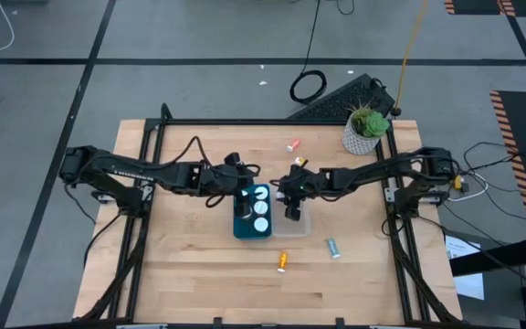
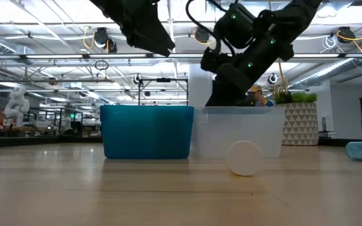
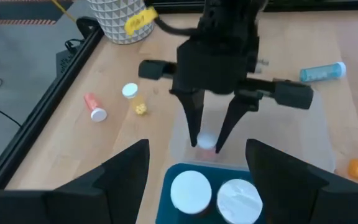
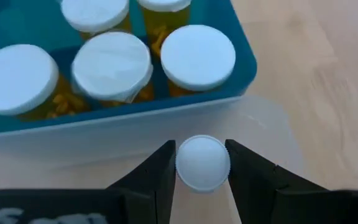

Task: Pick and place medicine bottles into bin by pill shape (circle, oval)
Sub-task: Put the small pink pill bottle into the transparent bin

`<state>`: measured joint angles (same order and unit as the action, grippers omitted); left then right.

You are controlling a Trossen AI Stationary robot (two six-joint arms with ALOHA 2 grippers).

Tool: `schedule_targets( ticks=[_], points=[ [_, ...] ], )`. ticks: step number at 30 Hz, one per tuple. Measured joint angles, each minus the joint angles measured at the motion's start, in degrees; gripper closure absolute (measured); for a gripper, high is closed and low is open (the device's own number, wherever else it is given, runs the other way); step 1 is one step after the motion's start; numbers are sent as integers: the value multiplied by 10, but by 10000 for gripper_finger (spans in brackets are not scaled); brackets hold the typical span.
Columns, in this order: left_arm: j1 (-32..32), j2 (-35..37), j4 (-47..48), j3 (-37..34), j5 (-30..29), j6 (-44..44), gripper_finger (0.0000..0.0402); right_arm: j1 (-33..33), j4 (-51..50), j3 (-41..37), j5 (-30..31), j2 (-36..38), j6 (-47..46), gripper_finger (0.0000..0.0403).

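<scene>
The right gripper (image 4: 202, 163), pointing down at a slant into the clear bin (image 1: 298, 228) beside the teal bin (image 1: 242, 228), clasps an upright white-capped bottle (image 4: 202, 162), while the left gripper (image 3: 197, 162) hovers released nearby.

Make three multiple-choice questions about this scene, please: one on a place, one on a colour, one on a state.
1. Where is the right claw?
A. Over the clear bin
B. Over the potted plant
C. Off the table

2. What colour is the bin with capped bottles standing in it?
A. Red
B. Teal
C. Black

3. What is the state of the right claw?
A. Open and empty
B. Shut on a white-capped bottle
C. Shut on a plant leaf

Key: 1 A, the right claw points down into the clear bin. 2 B, the teal bin holds them. 3 B, its fingers press the white-capped bottle. The left claw hangs open over the teal bin.
</scene>
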<state>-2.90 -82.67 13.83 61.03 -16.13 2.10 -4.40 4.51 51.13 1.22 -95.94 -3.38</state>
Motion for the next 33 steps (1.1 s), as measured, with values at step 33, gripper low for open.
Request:
schedule_targets(
  ticks=[33],
  points=[
    [-2, 0, 1, 0, 12, 0, 131, -37, -103, 0, 34, 194, 75, 187]
  ],
)
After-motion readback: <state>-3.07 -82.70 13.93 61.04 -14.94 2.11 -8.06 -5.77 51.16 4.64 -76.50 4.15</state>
